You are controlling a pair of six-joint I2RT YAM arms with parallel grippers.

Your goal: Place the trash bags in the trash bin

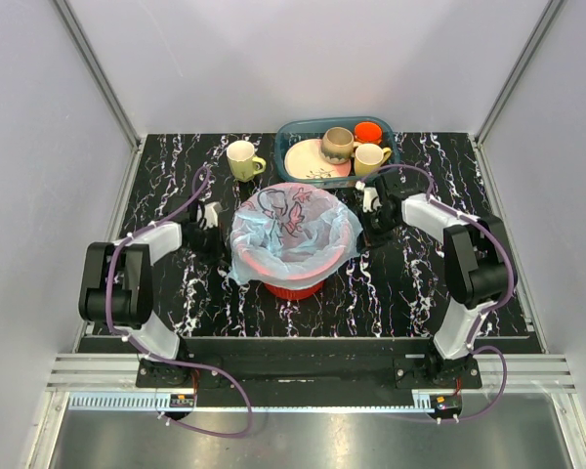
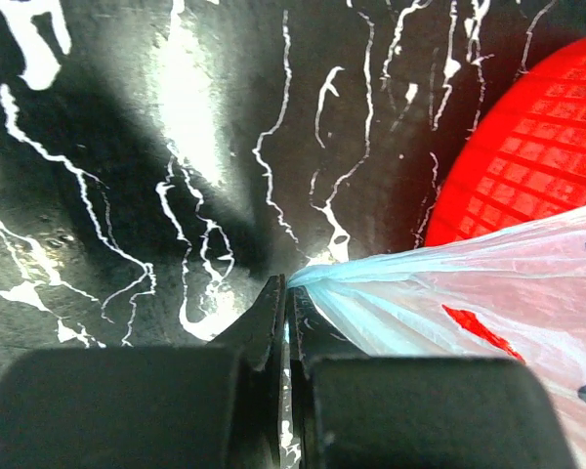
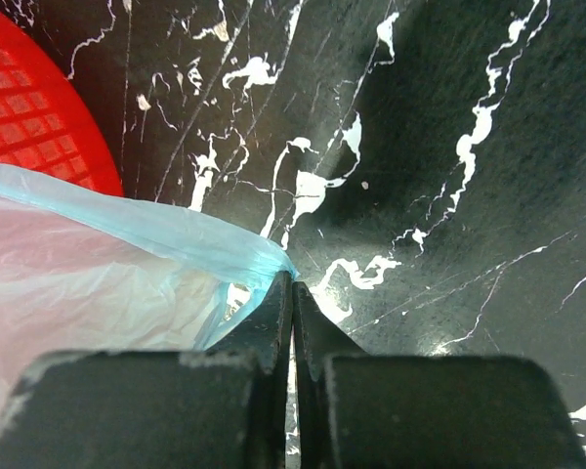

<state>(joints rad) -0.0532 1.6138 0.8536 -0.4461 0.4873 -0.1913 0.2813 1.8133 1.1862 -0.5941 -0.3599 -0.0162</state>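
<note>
Black marbled table [image 1: 420,283] lies under your arms. Your left gripper [image 2: 285,293] and right gripper [image 3: 292,285] each pinch an edge of the trash bag [image 1: 293,230], draped over the red basket [image 1: 293,288]; beyond sits a teal tray [image 1: 288,130].

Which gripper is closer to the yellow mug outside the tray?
Left. The left gripper sits just in front of the yellow mug; the right gripper is across the red basket.
</note>
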